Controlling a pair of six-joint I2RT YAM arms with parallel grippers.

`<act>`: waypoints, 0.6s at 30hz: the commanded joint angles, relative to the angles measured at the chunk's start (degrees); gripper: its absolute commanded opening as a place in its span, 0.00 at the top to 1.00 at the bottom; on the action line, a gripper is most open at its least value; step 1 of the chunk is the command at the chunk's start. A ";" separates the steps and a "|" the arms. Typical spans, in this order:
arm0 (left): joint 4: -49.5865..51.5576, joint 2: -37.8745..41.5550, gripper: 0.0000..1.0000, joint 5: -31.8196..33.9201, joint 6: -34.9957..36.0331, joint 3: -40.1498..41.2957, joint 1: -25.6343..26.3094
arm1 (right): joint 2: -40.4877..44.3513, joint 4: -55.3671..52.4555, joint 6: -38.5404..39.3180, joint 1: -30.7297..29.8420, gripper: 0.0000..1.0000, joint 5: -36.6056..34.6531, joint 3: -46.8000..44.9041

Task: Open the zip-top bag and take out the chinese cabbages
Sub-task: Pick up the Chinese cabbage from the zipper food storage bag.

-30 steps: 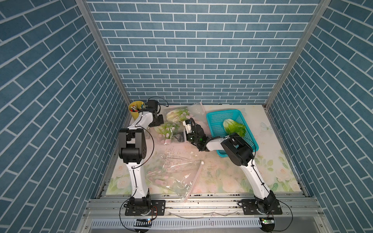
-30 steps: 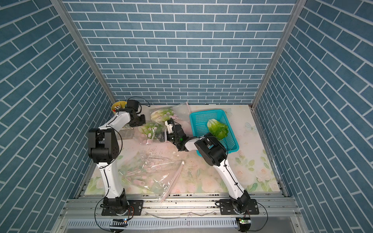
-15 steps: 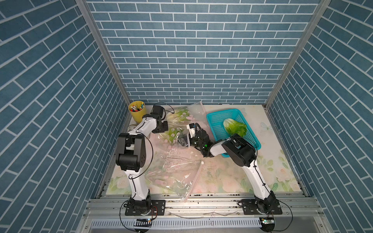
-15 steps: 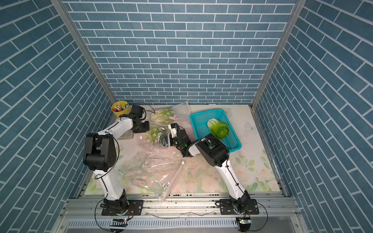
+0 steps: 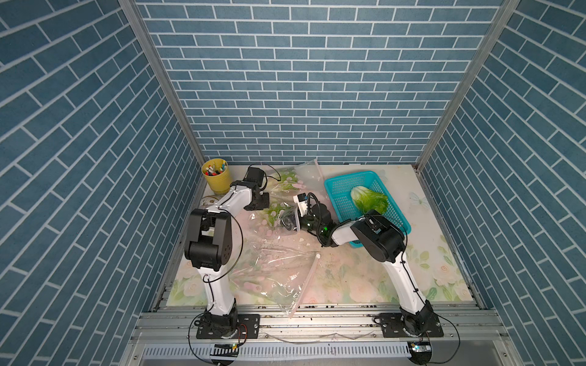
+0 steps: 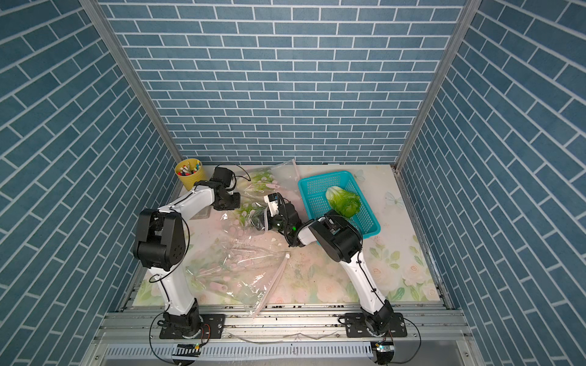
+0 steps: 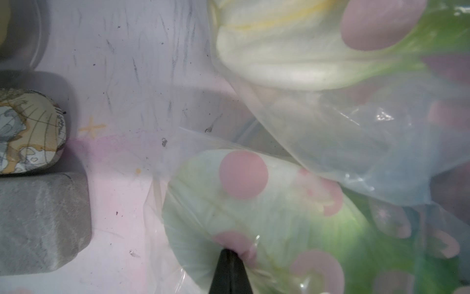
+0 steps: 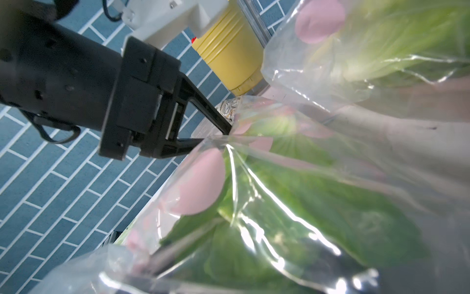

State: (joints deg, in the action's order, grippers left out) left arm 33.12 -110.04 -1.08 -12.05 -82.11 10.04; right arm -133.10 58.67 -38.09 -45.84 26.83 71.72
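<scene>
Main risk: left gripper [image 8: 225, 136] is pressed shut on only a thin fold of film, at what looks like the closed end of the zip-top bag [image 5: 287, 190], right over the white base of the lower cabbage [image 7: 267, 216]. A pinch that small can slip or tear if the other arm pulls hard, and then the whole bag drags along instead of giving up the head. Second risk: right gripper [image 5: 285, 221] is buried in the bag under wrinkled plastic, so it could close on film plus leaf and shred it. Its jaws are spread under the glare and film. Location: upper cabbage [image 7: 279, 51] sits behind the lower one in its own bag, centre of both top views. The third cabbage [image 5: 369, 201] lies in the teal basket [image 5: 348, 176], right of centre. Pose: left arm stretched forward and low, wrist turned toward frame centre, just beside the yellow pen cup [image 5: 216, 176]. Right arm folded at the elbow, forearm low over the table, pointing left into the bag. A third bag [image 5: 279, 272] lies flat at lower centre.
</scene>
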 commanded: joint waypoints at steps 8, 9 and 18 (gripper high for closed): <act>4.07 -0.64 1.00 -3.04 0.02 4.20 2.39 | -3.17 2.61 -4.02 0.36 0.02 -0.11 7.10; 3.93 -0.62 1.00 -3.20 -0.14 4.41 2.40 | -3.69 1.90 -4.55 0.43 0.02 -0.20 8.05; 3.80 -0.23 1.00 -3.66 -0.63 5.06 2.70 | -6.99 -4.27 -5.45 0.53 0.23 -0.81 12.43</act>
State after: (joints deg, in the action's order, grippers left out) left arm 33.15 -109.36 -1.58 -12.25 -79.35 11.62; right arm -138.47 55.90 -41.01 -45.32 26.76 82.72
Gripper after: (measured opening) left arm 0.041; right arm 0.786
